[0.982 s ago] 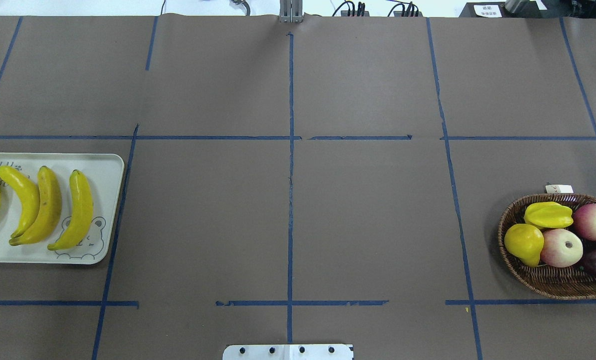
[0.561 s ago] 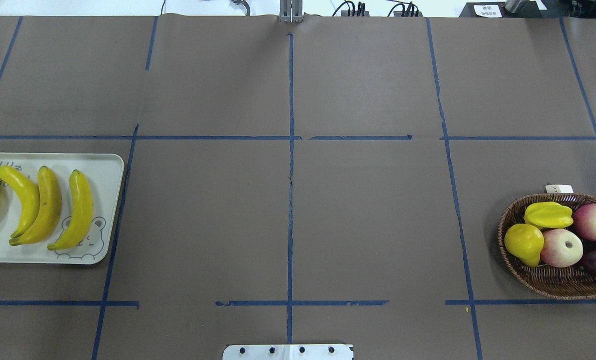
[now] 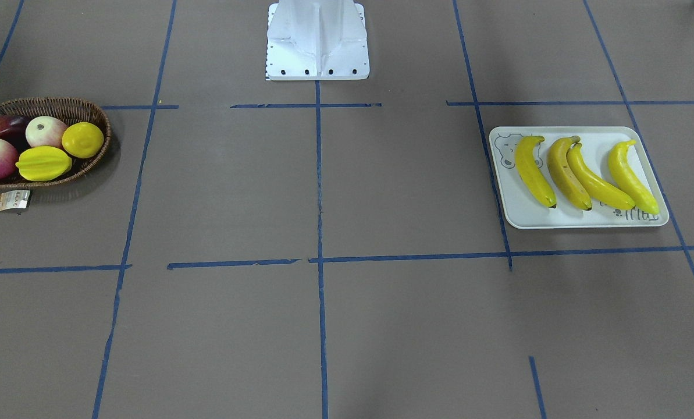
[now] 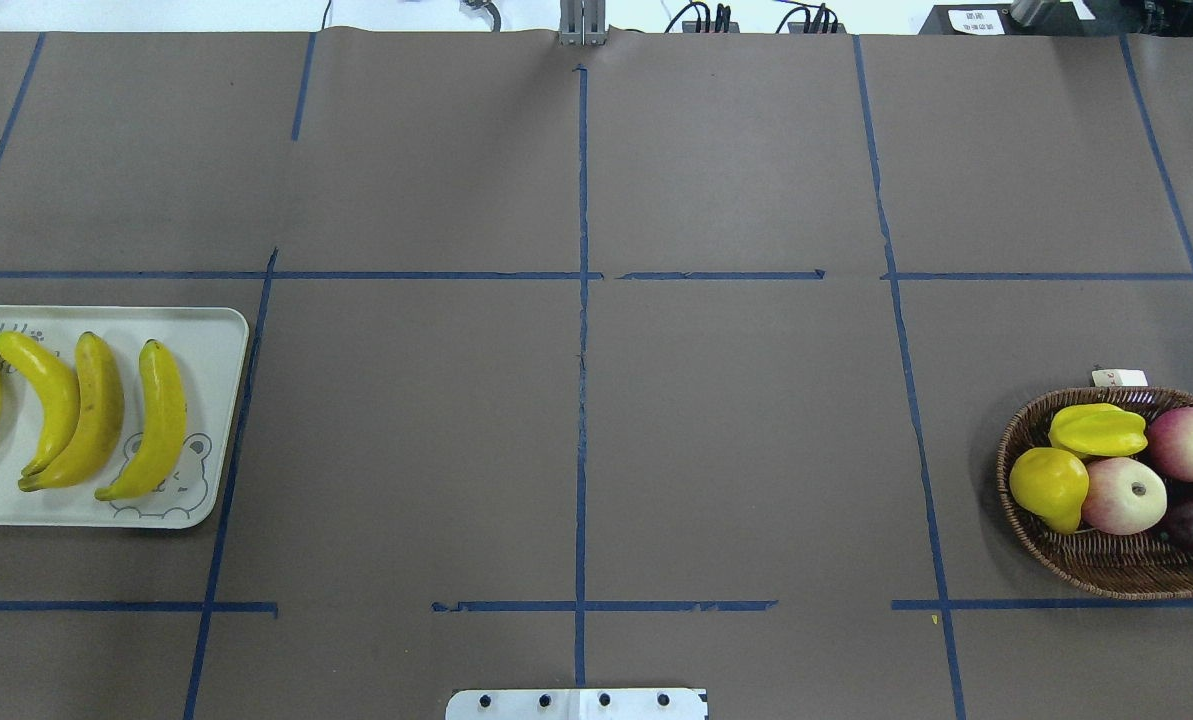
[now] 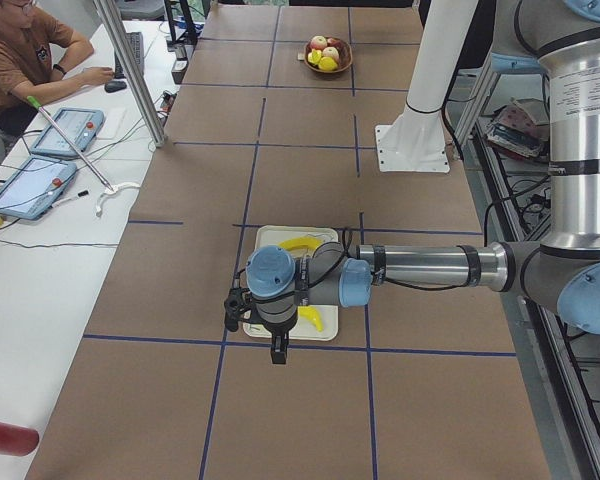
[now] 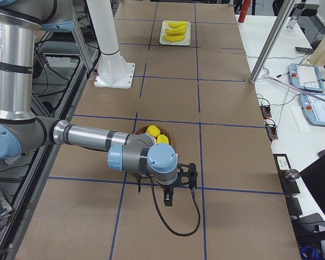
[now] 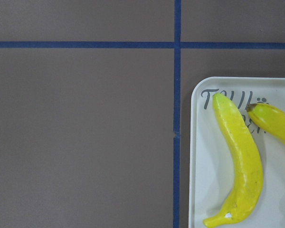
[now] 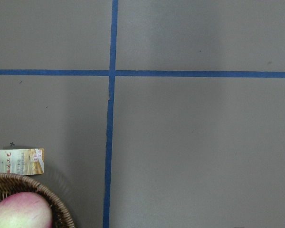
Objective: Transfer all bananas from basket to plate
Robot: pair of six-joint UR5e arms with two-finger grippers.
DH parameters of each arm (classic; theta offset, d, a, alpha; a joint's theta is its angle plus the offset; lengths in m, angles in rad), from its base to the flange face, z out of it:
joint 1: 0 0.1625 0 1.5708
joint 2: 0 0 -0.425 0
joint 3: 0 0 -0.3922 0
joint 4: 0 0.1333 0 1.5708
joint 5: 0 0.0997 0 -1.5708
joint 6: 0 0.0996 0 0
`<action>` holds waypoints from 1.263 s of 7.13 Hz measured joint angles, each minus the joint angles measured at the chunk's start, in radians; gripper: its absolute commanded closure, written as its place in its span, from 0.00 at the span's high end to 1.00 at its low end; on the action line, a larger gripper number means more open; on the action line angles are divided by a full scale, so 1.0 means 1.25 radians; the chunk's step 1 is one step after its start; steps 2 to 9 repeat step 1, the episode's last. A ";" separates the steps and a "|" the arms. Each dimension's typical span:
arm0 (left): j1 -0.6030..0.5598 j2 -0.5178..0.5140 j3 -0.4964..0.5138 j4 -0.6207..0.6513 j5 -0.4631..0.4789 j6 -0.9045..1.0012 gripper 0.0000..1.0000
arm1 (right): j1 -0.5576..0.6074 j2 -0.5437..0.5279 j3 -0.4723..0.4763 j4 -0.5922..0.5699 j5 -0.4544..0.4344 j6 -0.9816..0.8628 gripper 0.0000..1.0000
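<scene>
Several yellow bananas (image 4: pixel 156 420) (image 3: pixel 534 171) lie side by side on the white plate (image 4: pixel 211 340) (image 3: pixel 585 218) at the table's left end; two also show in the left wrist view (image 7: pixel 242 161). The brown wicker basket (image 4: pixel 1076 560) (image 3: pixel 44 105) at the right end holds no banana. My left gripper (image 5: pixel 278 350) hangs just past the plate (image 5: pixel 270 240). My right gripper (image 6: pixel 168 199) hangs just past the basket (image 6: pixel 143 130). Both show only in the side views, so I cannot tell whether they are open or shut.
The basket holds a starfruit (image 4: pixel 1098 430), a lemon (image 4: pixel 1048 485) and apples (image 4: pixel 1124 495). Its paper tag (image 4: pixel 1119 378) (image 8: pixel 21 161) lies on the table beside its rim. The robot's white base (image 3: pixel 317 41) stands at the table's near edge. An operator (image 5: pixel 20 50) sits at the side desk.
</scene>
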 measured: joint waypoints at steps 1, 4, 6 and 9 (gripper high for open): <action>0.000 0.000 0.000 0.000 0.000 0.000 1.00 | 0.000 0.000 0.000 -0.002 0.000 0.001 1.00; 0.000 0.000 0.000 0.000 0.000 0.000 1.00 | 0.000 0.000 0.000 -0.002 0.000 0.001 1.00; 0.000 0.000 0.000 0.000 0.000 0.000 1.00 | 0.000 0.000 0.000 -0.002 0.000 0.001 1.00; 0.000 0.000 0.000 0.000 0.000 0.000 1.00 | 0.000 0.000 0.000 -0.002 0.000 0.001 1.00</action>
